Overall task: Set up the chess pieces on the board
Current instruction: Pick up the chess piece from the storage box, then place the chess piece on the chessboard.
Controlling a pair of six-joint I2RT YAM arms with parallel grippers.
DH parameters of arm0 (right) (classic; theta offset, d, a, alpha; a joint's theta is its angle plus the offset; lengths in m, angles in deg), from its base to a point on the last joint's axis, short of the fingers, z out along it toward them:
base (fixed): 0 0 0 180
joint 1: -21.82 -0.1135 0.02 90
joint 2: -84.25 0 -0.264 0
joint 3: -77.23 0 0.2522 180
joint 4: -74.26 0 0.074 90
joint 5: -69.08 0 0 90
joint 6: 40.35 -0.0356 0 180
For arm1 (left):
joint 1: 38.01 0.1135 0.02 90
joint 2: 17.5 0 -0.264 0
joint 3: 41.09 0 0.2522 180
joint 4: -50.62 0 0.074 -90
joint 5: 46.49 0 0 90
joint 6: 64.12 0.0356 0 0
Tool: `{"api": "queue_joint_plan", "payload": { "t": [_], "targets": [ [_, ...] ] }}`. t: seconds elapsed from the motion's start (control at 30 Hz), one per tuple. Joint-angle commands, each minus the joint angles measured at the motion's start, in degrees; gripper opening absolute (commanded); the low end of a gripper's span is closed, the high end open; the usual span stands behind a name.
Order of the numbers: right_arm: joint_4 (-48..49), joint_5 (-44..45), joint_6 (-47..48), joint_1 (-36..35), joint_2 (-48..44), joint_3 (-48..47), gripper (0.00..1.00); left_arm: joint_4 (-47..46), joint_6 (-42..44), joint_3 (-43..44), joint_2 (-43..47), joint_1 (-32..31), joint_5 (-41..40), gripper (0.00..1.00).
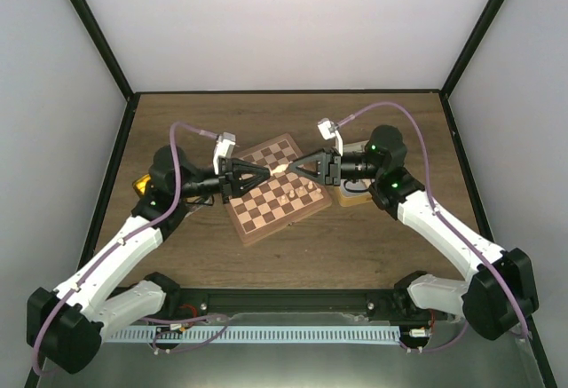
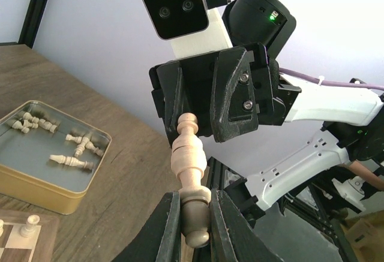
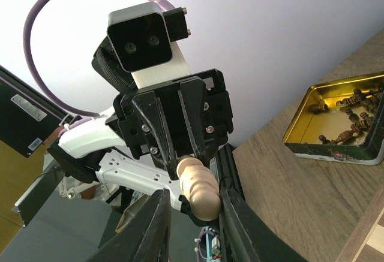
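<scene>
Both grippers meet in the air above the board (image 1: 257, 215). My left gripper (image 2: 195, 220) is shut on the base end of a pale cream chess piece (image 2: 189, 160) and holds it out level; it shows in the top view (image 1: 280, 168). My right gripper (image 3: 195, 214) is open around the other end of that piece (image 3: 199, 187), with a gap at one finger. In the top view the left gripper (image 1: 264, 171) and right gripper (image 1: 297, 164) face tip to tip. A few pale pieces (image 1: 293, 194) stand on the board's right half.
A gold tin (image 2: 48, 181) holding several pale pieces lies right of the board under the right arm (image 1: 351, 194). A second gold tin (image 3: 336, 127) with dark pieces lies left of the board (image 1: 140, 184). Black frame posts stand at the table's sides.
</scene>
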Motion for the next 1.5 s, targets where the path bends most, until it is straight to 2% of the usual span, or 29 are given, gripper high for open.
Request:
{"api": "queue_joint_plan", "payload": {
  "t": [0.0,0.23,0.33,0.6,0.73,0.83,0.97,1.07,1.3,1.47],
  "targets": [
    [2.35,-0.43,-0.57,-0.23,0.66,-2.37,0.24,-3.19,-1.04,-0.86,-0.56,0.29,0.82,0.04],
    [1.23,0.49,0.24,-1.00,0.66,-2.84,0.18,-3.70,-1.14,-0.99,-0.77,0.29,1.09,0.04],
    [-1.03,2.81,1.91,-1.19,0.25,-3.05,0.11,-3.58,-1.05,-1.06,-0.84,0.36,0.83,0.04],
    [-7.76,10.92,7.93,-1.95,-0.92,-3.19,0.01,-1.41,0.14,-1.05,-0.58,0.29,-2.59,0.04],
    [-14.17,20.52,13.05,-2.90,-1.91,-3.42,0.01,7.82,5.50,0.18,0.03,0.42,-13.22,0.04],
    [-20.29,30.67,17.56,-5.12,-1.63,-4.40,0.01,17.18,8.88,2.07,-0.27,0.39,-27.59,0.04],
    [-29.47,44.83,22.79,-12.26,2.24,-7.30,0.01,27.52,10.45,5.65,-1.87,0.39,-45.20,0.04],
    [-34.81,53.78,25.01,-17.76,6.62,-9.58,0.01,32.85,10.44,8.17,-2.82,0.37,-52.73,0.04],
    [-43.18,67.12,25.79,-25.61,19.41,-14.71,0.01,39.94,8.27,11.82,-5.00,1.17,-57.51,0.04],
    [-42.57,66.90,23.77,-26.26,26.40,-15.25,0.01,42.41,7.83,12.89,-6.67,2.88,-53.48,0.04]
  ]
}}
